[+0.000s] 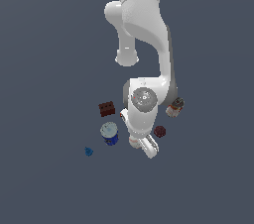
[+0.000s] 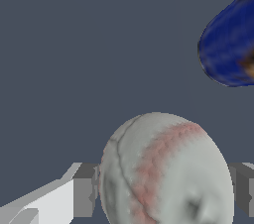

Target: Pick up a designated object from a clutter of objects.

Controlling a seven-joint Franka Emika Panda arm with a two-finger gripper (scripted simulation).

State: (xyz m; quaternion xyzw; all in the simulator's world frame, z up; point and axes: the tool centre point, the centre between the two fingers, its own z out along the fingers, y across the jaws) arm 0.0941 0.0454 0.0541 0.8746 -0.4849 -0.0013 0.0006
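Observation:
The white baseball (image 2: 163,173) with red stitching fills the wrist view, sitting between my two fingers (image 2: 82,191). Both finger pads touch its sides. In the exterior view the ball is partly hidden under my hand. My gripper (image 1: 148,149) is low over the floor, between the blue can (image 1: 109,133) and the dark red round object. The blue can also shows in the wrist view (image 2: 228,44), at the top right edge.
A dark red studded brick (image 1: 106,108) lies beyond the blue can. A white-and-red can (image 1: 174,107) with a dark top stands at the exterior view's right. A tiny blue piece (image 1: 89,151) lies to the left. The black clamp is not visible.

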